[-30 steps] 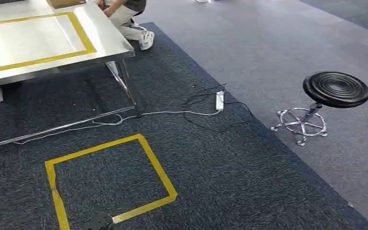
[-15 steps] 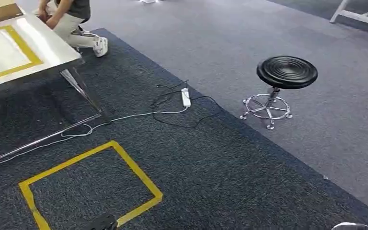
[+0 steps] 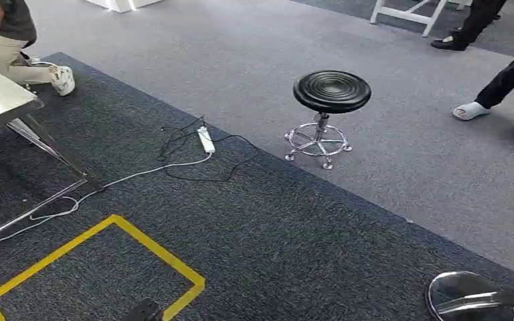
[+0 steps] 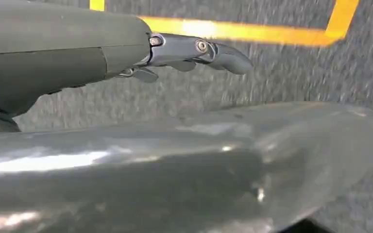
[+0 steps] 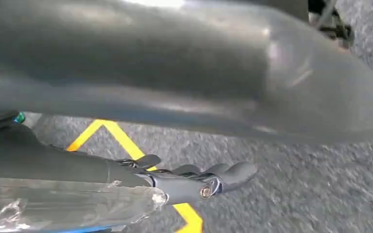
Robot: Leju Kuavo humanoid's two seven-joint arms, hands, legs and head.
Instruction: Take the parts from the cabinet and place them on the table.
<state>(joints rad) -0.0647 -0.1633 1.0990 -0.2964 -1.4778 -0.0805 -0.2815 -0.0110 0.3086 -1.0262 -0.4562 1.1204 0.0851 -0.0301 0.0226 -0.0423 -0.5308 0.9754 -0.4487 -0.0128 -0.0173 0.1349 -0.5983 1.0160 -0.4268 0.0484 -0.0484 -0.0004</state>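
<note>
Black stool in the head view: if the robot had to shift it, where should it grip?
Probably the seat's rim, from the near side, above. The stool stands upright, its round seat overhanging a thin post, so fingers could hook under the edge; the chrome base is low and spoked.

Stool [image 3: 331, 91] right of power strip [image 3: 205, 140].

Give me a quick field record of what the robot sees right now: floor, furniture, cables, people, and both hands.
floor: dark carpet beside lighter grey carpet
floor marking: yellow tape square
furniture: black round stool; steel table corner
cables: white power strip with cords
people: one crouching person past the table; legs far right
left hand: holds nothing, fingers extended
right hand: fingers extended; transparent wrapping beside it
</note>
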